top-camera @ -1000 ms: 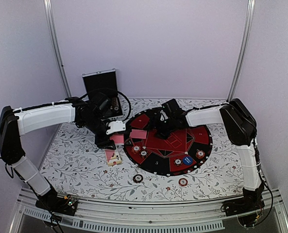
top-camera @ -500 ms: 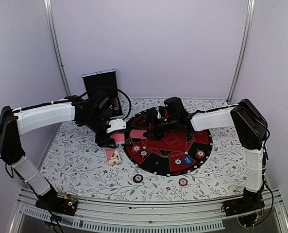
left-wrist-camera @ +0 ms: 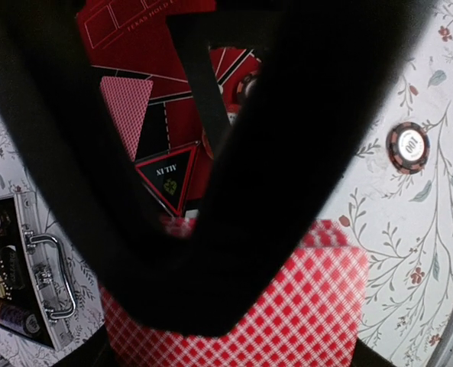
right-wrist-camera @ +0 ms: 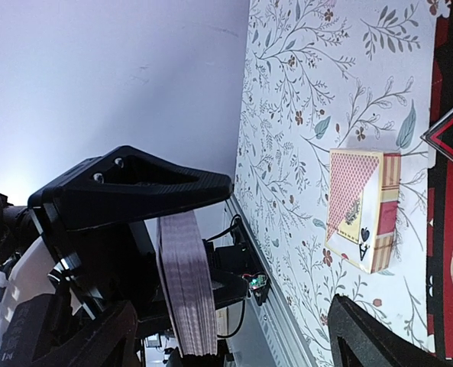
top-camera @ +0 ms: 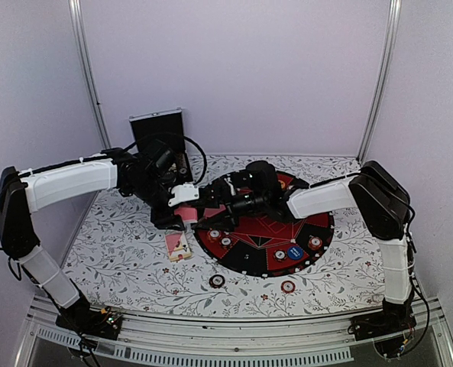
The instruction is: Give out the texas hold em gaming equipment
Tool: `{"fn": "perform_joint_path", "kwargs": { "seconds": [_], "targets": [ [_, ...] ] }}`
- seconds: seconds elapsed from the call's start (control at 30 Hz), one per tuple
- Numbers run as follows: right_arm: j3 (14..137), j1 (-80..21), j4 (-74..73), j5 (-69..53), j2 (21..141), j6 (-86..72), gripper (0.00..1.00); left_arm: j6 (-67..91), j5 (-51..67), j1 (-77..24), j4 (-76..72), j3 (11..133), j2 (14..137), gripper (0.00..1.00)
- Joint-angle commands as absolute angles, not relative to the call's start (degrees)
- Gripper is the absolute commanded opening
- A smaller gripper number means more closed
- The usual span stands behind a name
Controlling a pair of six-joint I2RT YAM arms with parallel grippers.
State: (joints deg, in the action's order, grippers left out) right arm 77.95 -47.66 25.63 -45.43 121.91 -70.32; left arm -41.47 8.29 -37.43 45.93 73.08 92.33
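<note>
My left claw is clamped tight on the stack of pink-backed playing cards, holding it above the flowered white tablecloth at the rim of the round red-and-black felt mat. My right claw gapes wide and empty just beside that stack. The small pink card box lies on the cloth nearby.

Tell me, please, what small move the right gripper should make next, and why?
Probably ease the open right gripper the last bit toward the stack of pink-backed playing cards and pinch an outer card. The left gripper is shut on that stack, presenting it edge-on, and the right gripper's jaws stand wide just short of it, holding nothing.
</note>
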Motion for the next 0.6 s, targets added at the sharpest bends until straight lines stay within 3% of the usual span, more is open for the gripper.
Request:
{"fn": "perform_joint_path", "kwargs": {
  "seconds": [0.0, 0.57],
  "targets": [
    [81.90, -48.61, 29.07, -47.42, 125.20, -72.67, 0.89, -40.91, 8.87, -37.44, 45.62, 74.87, 92.46, 0.00],
    [93.24, -50.65, 30.19, -47.78, 134.63, -77.50, 0.83, -40.17, 11.01, -37.97, 46.36, 76.46, 93.33, 0.00]
  ]
}}
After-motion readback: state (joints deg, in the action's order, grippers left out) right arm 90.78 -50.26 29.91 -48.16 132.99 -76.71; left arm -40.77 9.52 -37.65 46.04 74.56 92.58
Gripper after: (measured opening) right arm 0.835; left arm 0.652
